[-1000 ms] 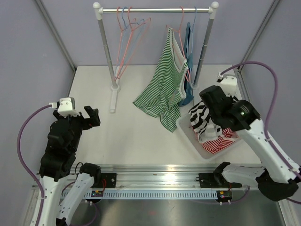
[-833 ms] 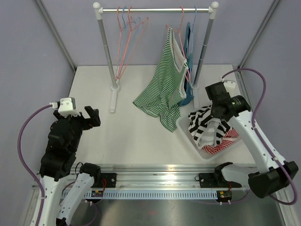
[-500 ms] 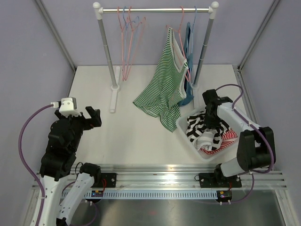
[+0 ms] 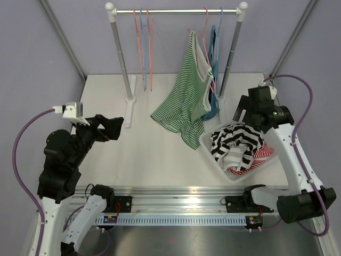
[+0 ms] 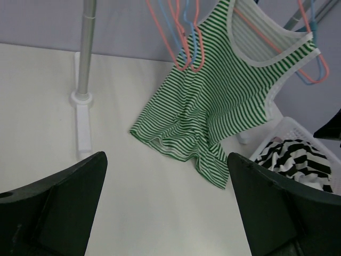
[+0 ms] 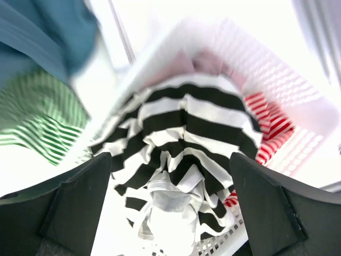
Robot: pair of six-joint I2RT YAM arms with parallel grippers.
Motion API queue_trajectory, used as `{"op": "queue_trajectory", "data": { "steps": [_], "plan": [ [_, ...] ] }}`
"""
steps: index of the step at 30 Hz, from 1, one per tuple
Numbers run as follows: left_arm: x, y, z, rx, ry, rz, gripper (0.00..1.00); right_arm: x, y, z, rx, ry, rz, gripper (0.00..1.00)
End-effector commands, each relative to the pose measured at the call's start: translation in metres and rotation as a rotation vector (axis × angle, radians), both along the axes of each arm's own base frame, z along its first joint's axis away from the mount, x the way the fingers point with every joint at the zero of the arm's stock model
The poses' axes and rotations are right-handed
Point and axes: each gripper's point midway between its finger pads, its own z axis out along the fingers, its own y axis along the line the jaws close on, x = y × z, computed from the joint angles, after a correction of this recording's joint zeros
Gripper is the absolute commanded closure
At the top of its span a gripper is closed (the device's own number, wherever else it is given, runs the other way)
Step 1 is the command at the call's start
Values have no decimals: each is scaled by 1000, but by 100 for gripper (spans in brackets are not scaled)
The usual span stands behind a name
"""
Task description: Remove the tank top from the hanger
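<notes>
A green-and-white striped tank top hangs on a pink hanger at the right of the rail, its hem trailing on the table. The left wrist view shows the tank top ahead, still on its hanger. My left gripper is open and empty, well left of the garment; in its own view the gripper frames bare table. My right gripper hovers open above the basket, holding nothing. Its wrist view shows the gripper over a black-and-white striped garment.
A white basket at the right holds the black-and-white garment and a red-striped one. A teal garment hangs behind the tank top. Empty pink and blue hangers hang at the rail's left. The rack's left post stands on the table.
My right gripper opened, left the black-and-white garment in the basket and lifted away. My left gripper reached a little forward. The empty hangers swung.
</notes>
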Motion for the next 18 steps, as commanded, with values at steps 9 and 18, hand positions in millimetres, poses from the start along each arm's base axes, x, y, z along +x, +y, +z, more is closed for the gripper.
{"op": "queue_trajectory", "data": {
  "steps": [9, 18],
  "plan": [
    [39, -60, 66, -98, -1, -148, 1, -45, 56, 145, 273, -549, 365, 1],
    [48, -84, 59, 12, 66, -120, 1, -37, 122, 223, 472, -648, 716, 29]
  ]
}}
